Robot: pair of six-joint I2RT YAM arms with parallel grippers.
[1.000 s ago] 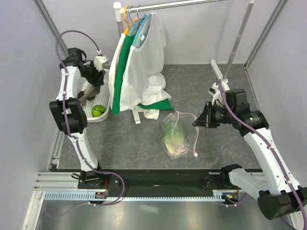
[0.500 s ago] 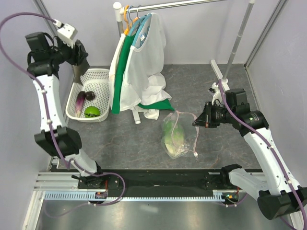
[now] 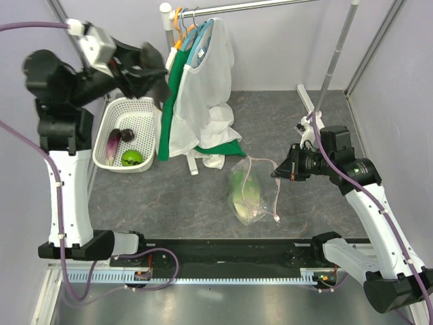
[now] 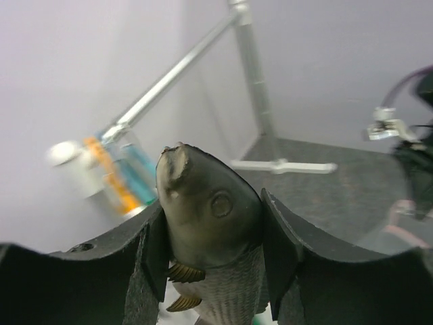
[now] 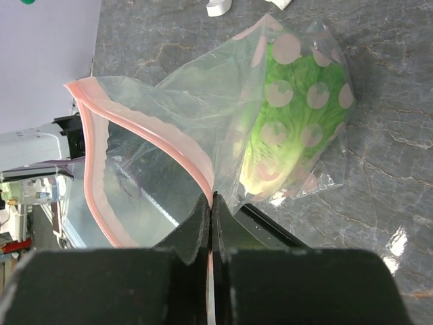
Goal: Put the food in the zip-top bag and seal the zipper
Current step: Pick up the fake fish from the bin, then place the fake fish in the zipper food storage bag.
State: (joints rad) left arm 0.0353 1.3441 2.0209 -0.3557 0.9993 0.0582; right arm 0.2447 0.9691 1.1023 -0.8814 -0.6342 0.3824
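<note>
Left gripper point(image 3: 150, 68) high beside hanging garments point(image 3: 203, 88), jaws half-spread, clamped round grey fish point(image 4: 206, 203), ready for carry to bag. Right gripper point(image 5: 211, 203) pinched tight on pink zipper point(image 5: 95, 169), holding zip-top bag point(image 5: 203, 101) mouth open; lettuce point(image 5: 291, 108) inside. Eggplant point(image 3: 112, 141), green fruit point(image 3: 132, 158) wait in basket point(image 3: 145, 105).

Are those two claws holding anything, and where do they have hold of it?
The left gripper clamps a fish around its body, behind the head. The right gripper pinches the zip-top bag by its pink zipper strip.
</note>
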